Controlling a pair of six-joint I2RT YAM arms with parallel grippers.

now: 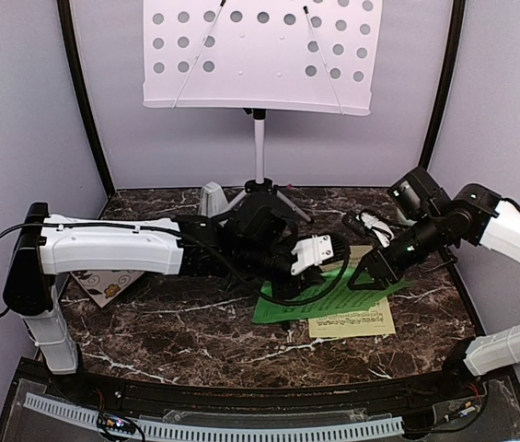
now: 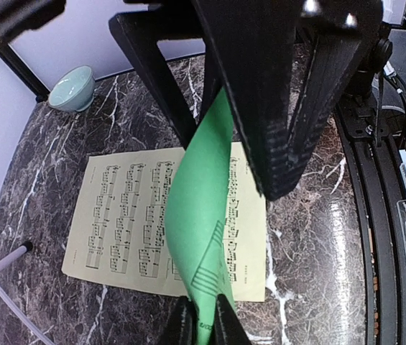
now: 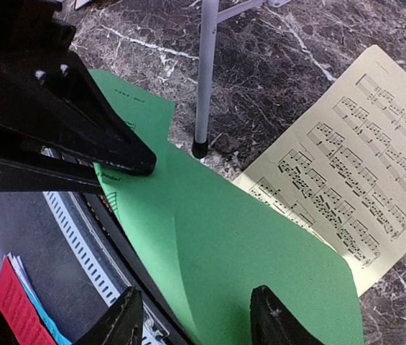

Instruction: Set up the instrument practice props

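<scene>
The green music sheet (image 1: 307, 300) lies bowed over the pale-yellow music sheet (image 1: 353, 322) on the marble top. My left gripper (image 1: 289, 287) is shut on one edge of the green sheet (image 2: 201, 215), its tips (image 2: 203, 323) pinching it above the yellow sheet (image 2: 123, 215). My right gripper (image 1: 363, 276) is open, its jaws wide apart astride the far edge of the green sheet (image 3: 246, 244). Its fingers (image 2: 282, 129) stand either side of the raised sheet. The white music stand (image 1: 260, 55) stands at the back. The light-grey metronome (image 1: 212, 197) sits behind my left arm.
A floral tile (image 1: 103, 285) lies under my left arm at the left. A pale-green bowl (image 2: 73, 86) sits near the right wall. The stand's tripod leg (image 3: 206, 72) touches down beside the green sheet. A white slotted rail (image 1: 213, 425) runs along the near edge.
</scene>
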